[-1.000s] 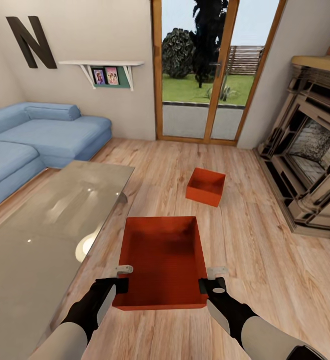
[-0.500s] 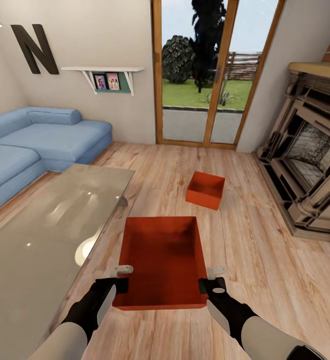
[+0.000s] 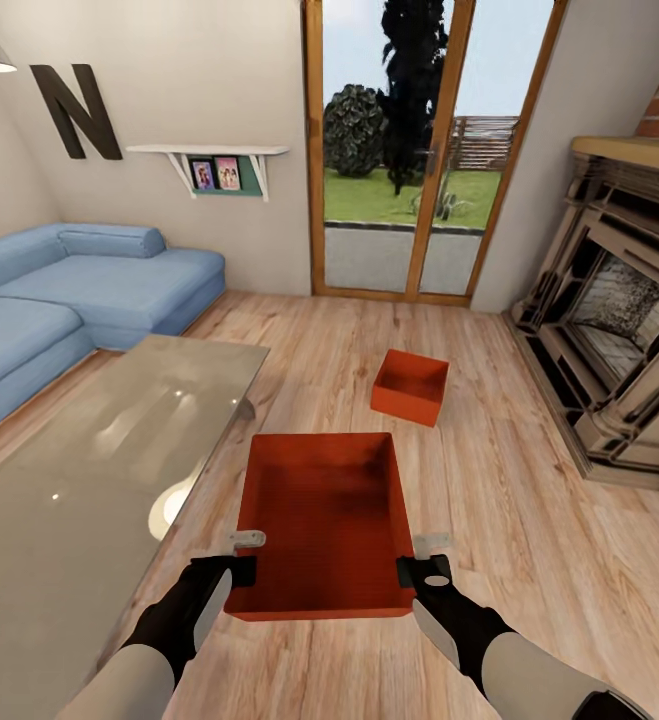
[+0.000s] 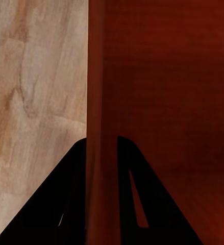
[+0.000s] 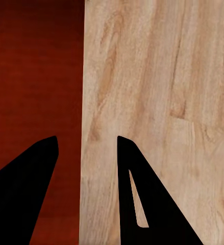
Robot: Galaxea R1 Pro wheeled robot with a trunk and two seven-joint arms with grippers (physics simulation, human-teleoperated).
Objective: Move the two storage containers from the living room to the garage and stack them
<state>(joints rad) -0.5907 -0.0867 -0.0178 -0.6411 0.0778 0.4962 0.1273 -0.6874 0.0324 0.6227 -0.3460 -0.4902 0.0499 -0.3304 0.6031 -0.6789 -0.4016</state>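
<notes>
Nearest the camera, two black-and-white arms are seen reaching forward, one from each lower corner of the head view. The left gripper [image 3: 241, 556] is closed on the left wall of the near storage container [image 3: 321, 520], close to its near corner; in the left wrist view the two dark fingers [image 4: 66, 204] are seen on either side of the thin red-orange wall, pressed against it. The right gripper [image 3: 421, 560] is placed at the right wall near its near corner; in the right wrist view one finger [image 5: 25, 184] lies inside the bin and the other outside over the floor, with the wall edge between them, and it cannot be told whether the wall is pinched. The held bin is shown open-topped and level, above the light wood-plank floor [image 3: 529, 540]. To its left, a glass coffee surface [image 3: 79, 470] is seen just beside the bin. Farther off and slightly right, the second storage container [image 3: 410, 386] is set on the planks, turned at a small angle, well apart from the first. A blue sofa [image 3: 79, 290] is found at far left, a brick fireplace [image 3: 619, 330] at right, and wood-framed glass garden doors [image 3: 414, 150] at the far wall.
</notes>
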